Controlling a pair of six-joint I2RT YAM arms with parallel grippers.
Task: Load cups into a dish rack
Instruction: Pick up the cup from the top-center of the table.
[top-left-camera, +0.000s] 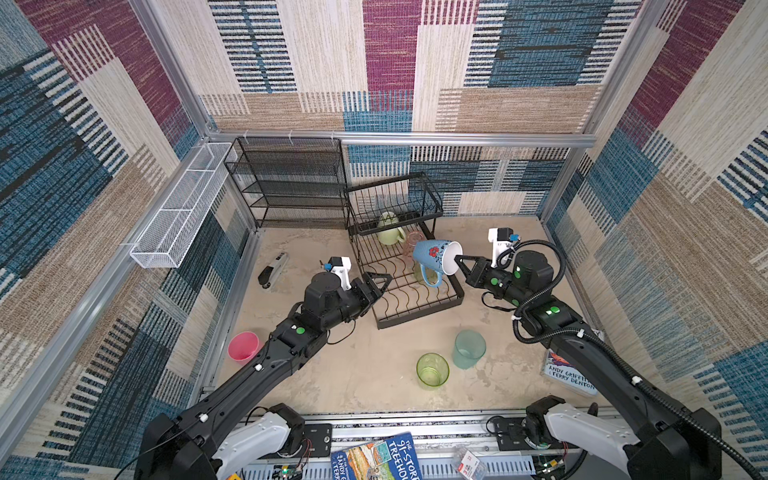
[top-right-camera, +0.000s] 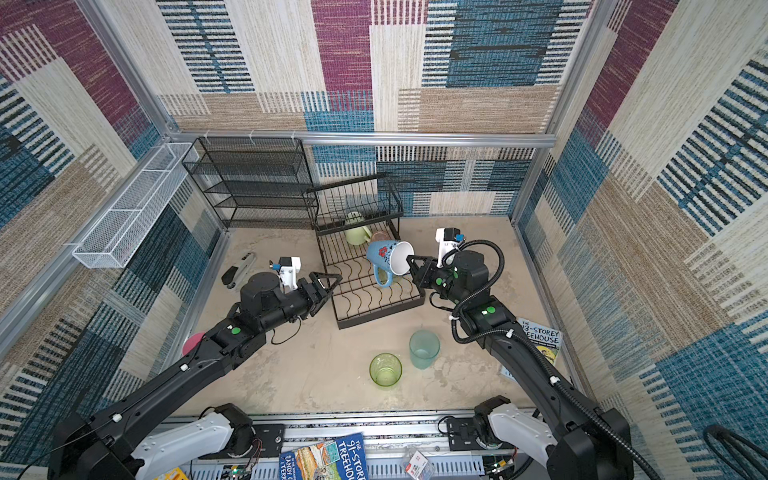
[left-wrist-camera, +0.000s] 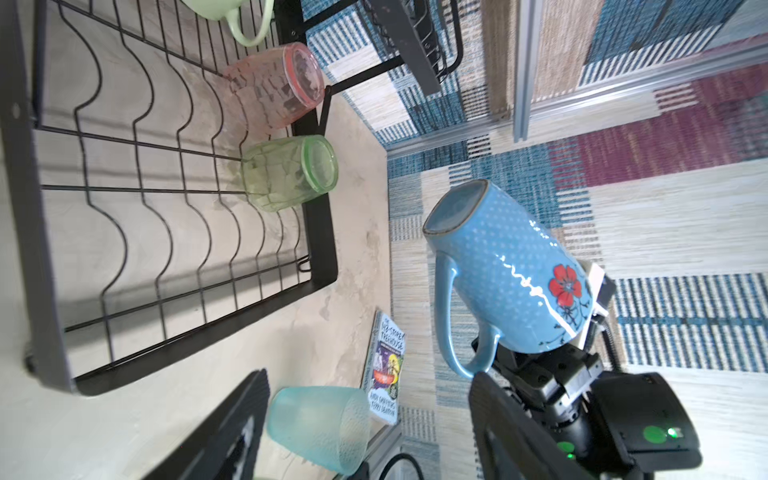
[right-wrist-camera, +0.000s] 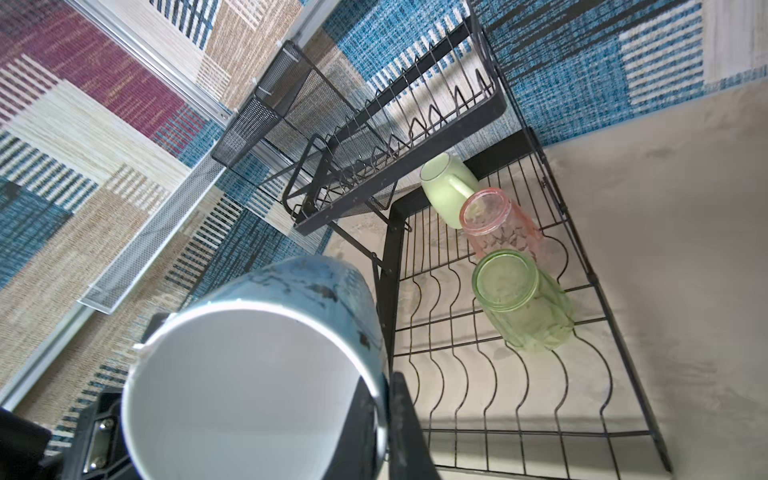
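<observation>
Right hand (top-left-camera: 457, 259) tight on flowered mug (top-left-camera: 432, 254)

The bench (top-left-camera: 374, 374) in front of me is a mottled beige slab. The black wire dish rack (top-left-camera: 419, 311) stands on it toward the back, with a black mesh shelf unit (top-left-camera: 291, 183) just beside it on my left. A stapler (top-left-camera: 272, 270) lies near the left edge, and a pink cup (top-left-camera: 243, 347) closer to me. A green tumbler (top-left-camera: 432, 370) and a teal tumbler (top-left-camera: 468, 349) stand near each other in front of the rack. A book (top-left-camera: 571, 376) lies at the right edge.
</observation>
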